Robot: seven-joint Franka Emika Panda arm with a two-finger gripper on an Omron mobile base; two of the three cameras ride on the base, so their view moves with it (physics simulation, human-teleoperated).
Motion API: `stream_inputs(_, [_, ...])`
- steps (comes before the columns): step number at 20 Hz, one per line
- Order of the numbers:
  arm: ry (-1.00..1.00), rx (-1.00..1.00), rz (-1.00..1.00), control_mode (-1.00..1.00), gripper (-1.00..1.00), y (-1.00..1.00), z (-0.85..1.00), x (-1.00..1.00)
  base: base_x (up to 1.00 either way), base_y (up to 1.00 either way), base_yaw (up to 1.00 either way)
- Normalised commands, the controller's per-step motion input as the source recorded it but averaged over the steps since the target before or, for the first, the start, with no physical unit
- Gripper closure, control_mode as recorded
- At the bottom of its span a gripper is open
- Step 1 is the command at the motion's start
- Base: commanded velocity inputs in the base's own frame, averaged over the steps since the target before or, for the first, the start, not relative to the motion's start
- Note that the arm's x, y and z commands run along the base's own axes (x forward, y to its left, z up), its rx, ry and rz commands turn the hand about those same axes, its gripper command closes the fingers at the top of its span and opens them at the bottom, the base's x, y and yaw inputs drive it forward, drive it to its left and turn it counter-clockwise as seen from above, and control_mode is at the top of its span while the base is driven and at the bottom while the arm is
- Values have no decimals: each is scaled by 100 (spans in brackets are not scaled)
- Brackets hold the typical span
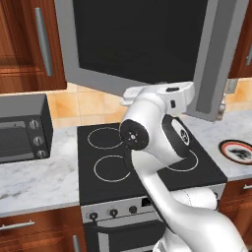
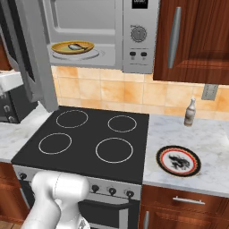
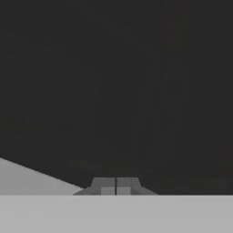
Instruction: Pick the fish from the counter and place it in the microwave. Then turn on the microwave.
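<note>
The fish (image 2: 77,46) lay on a yellow plate (image 2: 60,48) inside the microwave (image 2: 139,36), on the pale turntable of the open cavity. The microwave hung above the stovetop (image 2: 89,134), its control strip with a dial and two buttons to the right of the cavity. Its door (image 1: 147,44) stood swung wide open, the dark window facing out in the left base view, with the arm's wrist just beside the door's lower edge.

In the hand view the gripper (image 3: 116,189) pointed at a dark surface close ahead, and its two fingertips (image 3: 105,187) were pressed together with nothing between them.

Below, the black four-ring stovetop sat between stretches of white marble counter (image 2: 201,138). On the counter to the right of the stove rested a red-rimmed plate with dark markings (image 2: 178,160), and behind it, near the tiled wall, stood a small bottle (image 2: 190,112). On the counter to the left of the stove sat a dark toaster oven (image 1: 22,129) with three knobs. Reddish-brown cabinets (image 2: 192,40) flanked the microwave.
</note>
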Motion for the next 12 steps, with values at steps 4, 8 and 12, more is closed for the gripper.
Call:
stream_inputs(4, [1,7,0,-100,100,-41,0,60,0,0,0])
stream_inputs(8, [0,7,0,-100,100,-36,0,58,0,0,0])
stream_inputs(12, [0,7,1,-100,100,-33,0,65,0,0,0])
